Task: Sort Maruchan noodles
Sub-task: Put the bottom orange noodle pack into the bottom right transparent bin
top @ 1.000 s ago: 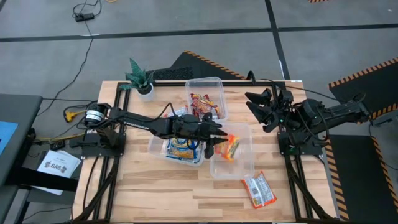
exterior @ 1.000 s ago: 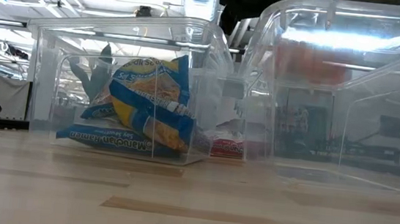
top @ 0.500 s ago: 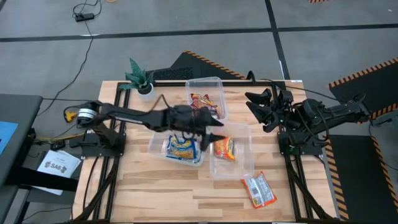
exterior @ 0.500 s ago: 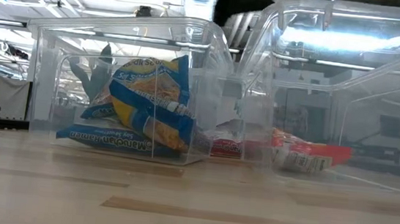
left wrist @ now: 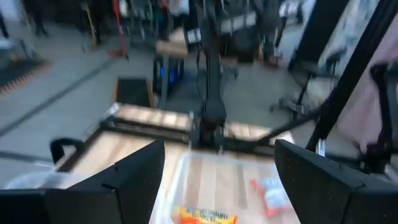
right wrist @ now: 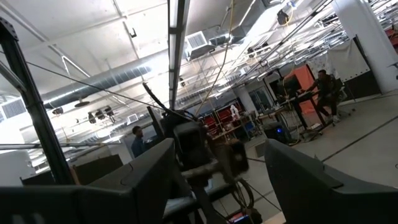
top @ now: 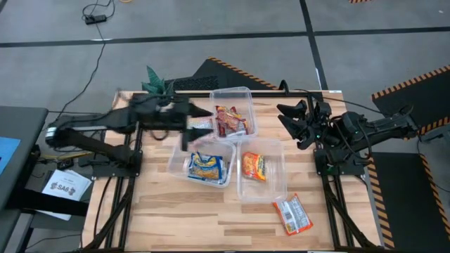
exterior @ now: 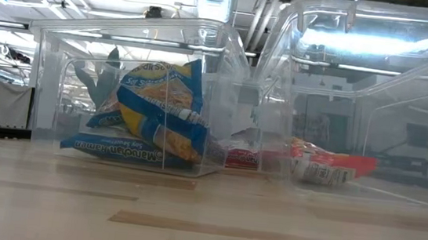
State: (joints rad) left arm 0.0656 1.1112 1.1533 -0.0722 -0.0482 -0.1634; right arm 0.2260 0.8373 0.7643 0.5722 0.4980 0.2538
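**A:** Why does each clear bin hold only one colour?

**B:** That is the sorting, as I read it. The bin (top: 234, 110) at upper centre of the high view holds red Maruchan packets (top: 229, 120). The bin (top: 204, 166) at centre holds blue-and-yellow packets (top: 206, 167). The bin (top: 261, 171) just right of it holds one orange packet (top: 254, 166), lying flat on its floor. In the low view the blue ones (exterior: 154, 114) lean piled against their wall.

**A:** Anything not yet sorted?

**B:** Two packets lie loose on the counter (top: 162, 218): a red-and-white one, lower right of the high view, just below the orange bin, and another just left of the red bin, partly under the left pincer.

**A:** And the pincers?

**B:** The left pincer (top: 188, 130) hangs over the counter's upper left, beside the red bin; its wrist view shows both fingers (left wrist: 124, 180) spread wide with nothing between them. The right pincer (top: 292, 119) is parked at the right edge, clear of the bins; its fingers (right wrist: 298, 174) also stand apart and empty.

**A:** Room to move?

**B:** The bins stand nearly touching, so reaching between them looks tight. The lower left of the counter is bare wood. The loose packet at lower right sits well in from the right edge, so a sideways nudge would not push it off. A small potted plant (top: 159, 88) occupies the upper left corner.
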